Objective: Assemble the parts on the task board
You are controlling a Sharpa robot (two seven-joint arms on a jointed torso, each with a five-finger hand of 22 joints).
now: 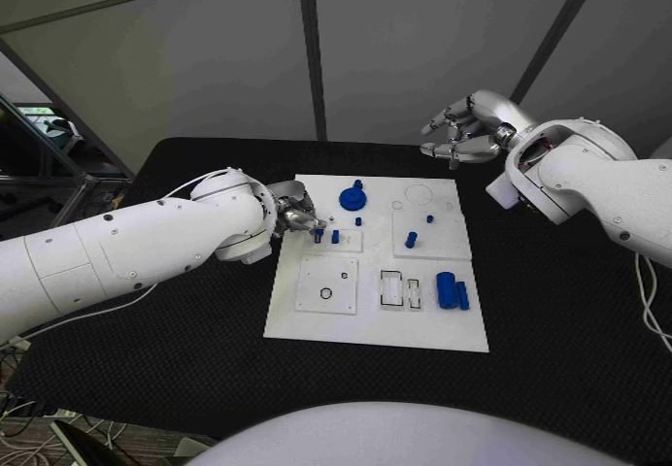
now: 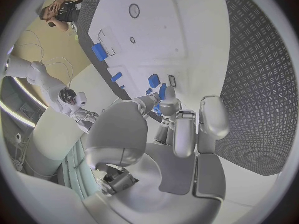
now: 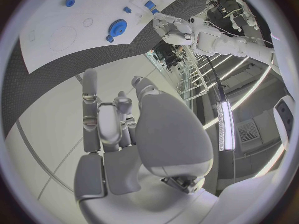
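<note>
The white task board (image 1: 420, 330) lies mid-table. A blue gear (image 1: 353, 199) stands near its far edge, and it also shows in the right wrist view (image 3: 116, 27). Small blue pegs (image 1: 412, 239) stand across the middle, and two blue cylinders (image 1: 451, 290) lie at the right. My left hand (image 1: 295, 217) sits at the board's left edge. Its thumb and a finger pinch a blue peg (image 2: 162, 92) beside another peg (image 2: 154, 80). My right hand (image 1: 462, 131) hangs raised beyond the board's far right corner, fingers loosely apart and holding nothing.
A black ring (image 1: 326, 292) lies on the board's near left plate, next to two clear slots (image 1: 402, 289). Black table (image 1: 168, 369) surrounds the board with free room at the front and on both sides.
</note>
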